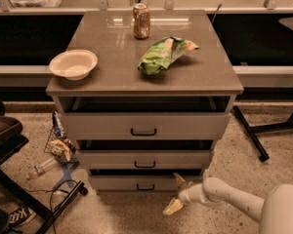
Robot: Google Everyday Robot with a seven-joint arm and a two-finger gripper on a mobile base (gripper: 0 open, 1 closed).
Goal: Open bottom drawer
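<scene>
The bottom drawer (117, 183) is the lowest of three grey-beige fronts on the cabinet, with a small black bar handle (145, 186) at its centre. It sits slightly proud of the cabinet, like the two drawers above it. My gripper (176, 194) reaches in from the lower right on a white arm and hovers low in front of the drawer's right half, a little right of the handle. It is open, one pale fingertip (179, 180) near the drawer front and the other lower, over the floor. Nothing is between the fingers.
On the cabinet top stand a white bowl (73, 64), a soda can (141, 21) and a green chip bag (163, 54). Floor litter and a bottle (41, 168) lie left, beside a black frame (19, 199). A black table leg (250, 132) slants at the right.
</scene>
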